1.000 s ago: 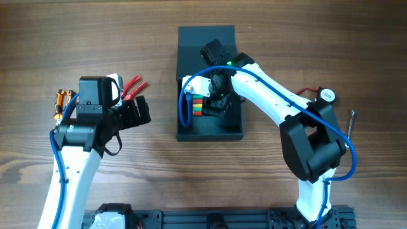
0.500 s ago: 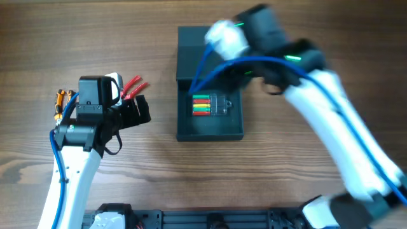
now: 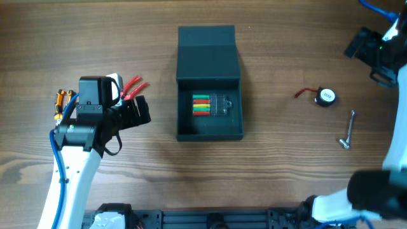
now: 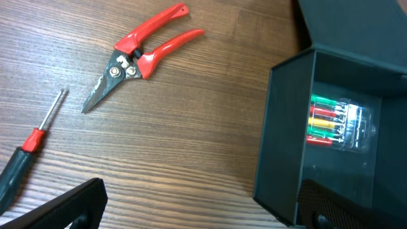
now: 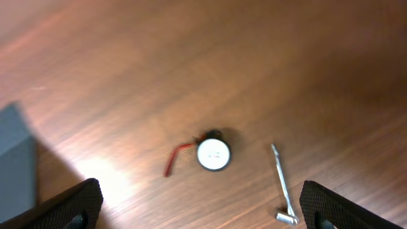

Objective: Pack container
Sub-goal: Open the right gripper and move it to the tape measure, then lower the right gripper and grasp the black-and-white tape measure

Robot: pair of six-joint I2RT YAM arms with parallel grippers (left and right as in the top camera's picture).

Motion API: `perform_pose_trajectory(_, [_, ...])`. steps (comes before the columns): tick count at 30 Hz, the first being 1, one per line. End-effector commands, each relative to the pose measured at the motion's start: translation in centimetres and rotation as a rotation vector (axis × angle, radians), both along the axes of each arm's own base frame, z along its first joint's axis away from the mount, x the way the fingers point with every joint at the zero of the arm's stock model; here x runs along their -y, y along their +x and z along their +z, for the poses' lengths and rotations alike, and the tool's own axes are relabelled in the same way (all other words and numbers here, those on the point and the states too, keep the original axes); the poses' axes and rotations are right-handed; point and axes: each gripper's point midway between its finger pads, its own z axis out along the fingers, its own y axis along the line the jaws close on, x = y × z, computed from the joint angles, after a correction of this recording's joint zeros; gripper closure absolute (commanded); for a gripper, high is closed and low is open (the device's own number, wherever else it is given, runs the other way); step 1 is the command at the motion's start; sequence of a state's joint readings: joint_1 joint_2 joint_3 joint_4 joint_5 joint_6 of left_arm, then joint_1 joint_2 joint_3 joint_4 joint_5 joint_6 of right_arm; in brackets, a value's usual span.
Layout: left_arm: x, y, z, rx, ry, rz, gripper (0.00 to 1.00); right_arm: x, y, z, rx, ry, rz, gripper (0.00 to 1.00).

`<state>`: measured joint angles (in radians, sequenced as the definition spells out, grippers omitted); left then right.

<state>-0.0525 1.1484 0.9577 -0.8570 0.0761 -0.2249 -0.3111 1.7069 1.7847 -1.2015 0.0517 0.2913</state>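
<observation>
The container (image 3: 206, 57) sits open on the wooden tabletop (image 3: 127, 38), midway between the side edges, its flap lid laid back toward the far edge. It looks stiff, light and matte, best taken by a side wall or the lid's free edge. The left claw (image 3: 143, 111) and right claw (image 5: 203, 210) hang released and empty. A clear bit case (image 3: 212, 105) lies inside the container.
</observation>
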Motion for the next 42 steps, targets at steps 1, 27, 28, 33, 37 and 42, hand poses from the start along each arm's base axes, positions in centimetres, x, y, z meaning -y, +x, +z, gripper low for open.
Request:
perform_pose_trajectory(1, [0.1, 0.0, 0.6, 0.006, -0.019, 0.011, 0.0, 0.6, 0.4, -6.0, -0.155, 0.094, -0.059, 0.0])
perform_pose_trajectory(27, [0.2, 0.0, 0.6, 0.003, -0.024, 0.012, 0.0, -2.7, 0.3, -21.1, -0.362, 0.134, 0.074, 0.0])
perform_pose_trajectory(28, [0.2, 0.0, 0.6, 0.003, -0.024, 0.012, 0.0, -2.6, 0.4, -21.1, -0.358, 0.133, 0.075, 0.0])
perform_pose_trajectory(33, [0.2, 0.0, 0.6, 0.002, -0.024, 0.012, 0.0, -2.6, 0.8, -21.3, -0.341, 0.129, 0.081, 0.0])
perform_pose_trajectory(37, [0.3, 0.0, 0.6, 0.002, -0.03, 0.008, 0.0, -2.5, 1.1, -21.3, -0.328, 0.125, 0.084, 0.0])
perform_pose_trajectory(42, [0.3, -0.1, 0.6, 0.001, -0.03, 0.008, 0.0, -2.5, 1.3, -21.3, -0.319, 0.122, 0.083, 0.0])
